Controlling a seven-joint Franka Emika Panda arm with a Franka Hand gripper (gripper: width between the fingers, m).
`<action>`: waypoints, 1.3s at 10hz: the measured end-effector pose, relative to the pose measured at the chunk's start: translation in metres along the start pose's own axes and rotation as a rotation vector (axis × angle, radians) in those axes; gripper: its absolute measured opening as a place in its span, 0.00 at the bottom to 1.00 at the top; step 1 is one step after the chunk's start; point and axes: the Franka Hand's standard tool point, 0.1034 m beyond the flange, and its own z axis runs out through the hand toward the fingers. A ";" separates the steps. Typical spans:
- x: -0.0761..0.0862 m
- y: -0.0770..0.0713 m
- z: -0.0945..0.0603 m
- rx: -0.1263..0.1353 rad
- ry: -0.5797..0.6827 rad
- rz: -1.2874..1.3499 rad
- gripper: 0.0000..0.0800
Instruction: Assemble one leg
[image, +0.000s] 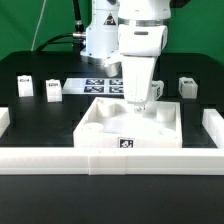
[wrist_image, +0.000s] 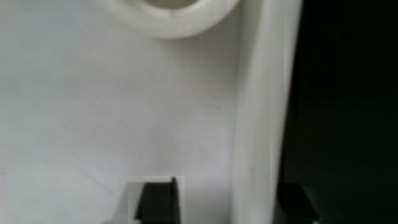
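I've got the gripper (image: 137, 101) down over the big white holed tray (image: 97, 141) wall, can't tell if it's clamped. Reckon I'm positioning the tray; the small white tagged leg block (image: 187, 86) nearby needs grabbing next.

Pretty clearly a robotics lab test rig: a black table (image: 40, 120) fenced in by white rails (image: 60, 160), with a green backdrop (image: 30, 30) and cables (image: 60, 42) back behind the gripper (image: 137, 102). A marker board (image: 103, 84) lies just behind the gripper, and the little white blocks (image: 52, 90) off to either side of it wear printed square tags.
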 end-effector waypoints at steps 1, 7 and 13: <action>0.000 0.000 0.000 0.000 0.000 0.000 0.09; 0.000 0.000 0.000 0.000 0.000 0.000 0.07; 0.013 0.008 -0.001 -0.013 -0.001 -0.163 0.07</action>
